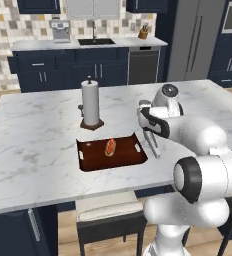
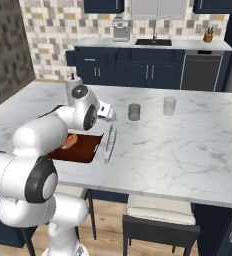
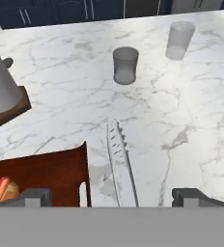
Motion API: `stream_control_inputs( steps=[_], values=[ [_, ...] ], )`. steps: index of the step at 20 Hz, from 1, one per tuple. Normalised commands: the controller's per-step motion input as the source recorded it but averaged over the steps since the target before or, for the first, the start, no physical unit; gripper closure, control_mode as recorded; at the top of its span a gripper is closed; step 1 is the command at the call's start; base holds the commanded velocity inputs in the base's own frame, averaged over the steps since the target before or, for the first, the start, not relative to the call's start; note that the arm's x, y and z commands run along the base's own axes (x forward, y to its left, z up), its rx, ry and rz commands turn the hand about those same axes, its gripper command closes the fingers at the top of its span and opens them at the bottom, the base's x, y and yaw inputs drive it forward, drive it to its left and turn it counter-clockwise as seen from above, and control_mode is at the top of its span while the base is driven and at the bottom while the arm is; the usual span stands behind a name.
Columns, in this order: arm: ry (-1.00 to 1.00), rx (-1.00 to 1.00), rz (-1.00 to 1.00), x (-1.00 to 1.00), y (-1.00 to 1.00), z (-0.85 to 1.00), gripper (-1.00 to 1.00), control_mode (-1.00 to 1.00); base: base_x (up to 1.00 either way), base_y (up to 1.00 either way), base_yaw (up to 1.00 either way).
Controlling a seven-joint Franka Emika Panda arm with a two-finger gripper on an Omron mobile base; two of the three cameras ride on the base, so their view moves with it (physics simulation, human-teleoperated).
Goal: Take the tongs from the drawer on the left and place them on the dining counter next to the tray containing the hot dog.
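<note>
Fingertips (image 3: 33,195) of the gripper (image 3: 115,197) stand wide apart and hold nothing; the tongs (image 3: 120,161) lie flat on the dining counter (image 3: 191,111) between and just beyond them, apart from both. Tongs rest just beside the right end of the tray (image 3: 46,169), which holds the hot dog (image 3: 2,189). Farther off stand two glasses (image 3: 125,65) and a paper towel holder (image 1: 91,104).

I see pale grey tongs (image 3: 121,161) on the white, grey-veined dining counter (image 3: 191,120), beside the reddish-brown tray (image 3: 51,171) holding a tan-and-red hot dog (image 3: 2,189); two grey tumblers (image 3: 125,65) beyond.
</note>
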Motion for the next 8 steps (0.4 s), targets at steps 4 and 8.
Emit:
stream_control_inputs(
  steps=[4, 8],
  values=[
    [-0.08, -0.01, 0.00, -0.28, 0.25, 0.94, -1.00, -1.00, 0.00, 0.00, 0.00],
    [-0.02, 0.00, 0.00, -0.26, 0.21, 0.80, -1.00, -1.00, 0.00, 0.00, 0.00]
  ],
)
